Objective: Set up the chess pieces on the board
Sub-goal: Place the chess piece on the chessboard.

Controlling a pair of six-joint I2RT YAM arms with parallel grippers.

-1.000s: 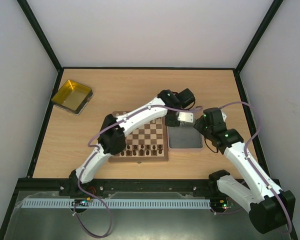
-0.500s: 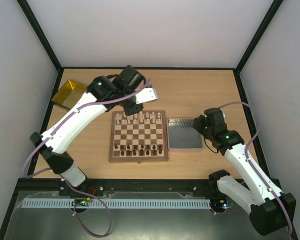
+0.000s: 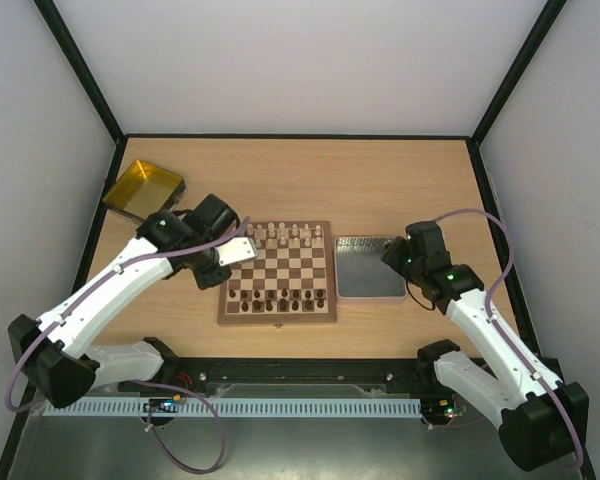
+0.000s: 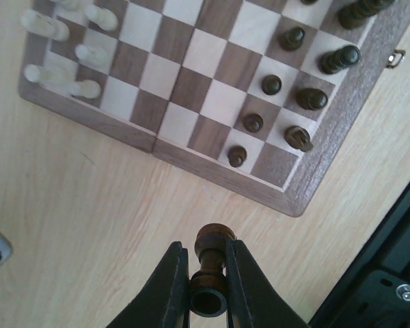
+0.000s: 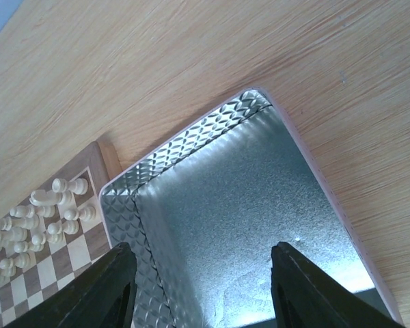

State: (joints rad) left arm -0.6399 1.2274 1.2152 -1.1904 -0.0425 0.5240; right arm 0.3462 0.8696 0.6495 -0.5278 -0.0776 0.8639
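**One dark piece in the grip, board all but dressed**

The left hand (image 4: pixel 206 254) is clenched on a dark piece (image 4: pixel 214 238), turned head poking out past the fingertips. It hangs over bare counter (image 4: pixel 89 225), just beside the edge of the board (image 4: pixel 212 102) and not yet over a square.

Look past it on the wrist view. The dark pieces (image 4: pixel 271 84) stand in two lines along that side of the board, and the corner square nearest the hand shows bare. That looks like the likely home for the one being carried.

From overhead, the dark ranks (image 3: pixel 280 297) fill the near side and the pale pieces (image 3: pixel 280 235) crowd the far side. At this size nobody can count every square. Some pale ones blur on the wrist view, so whether all stand true cannot be told. The call here is that the job is nearly done: one piece in transit, perhaps a little straightening after.

Over to the right hand (image 5: pixel 201 273). It is released, fingers about half open, holding nothing, and poised above the grey tray (image 5: pixel 191 143) just right of the board. No piece shows on the tray floor that is in sight.

The yellow tray (image 3: pixel 145 190) sits well apart at the far left of the counter, and nothing can be made out inside it either.
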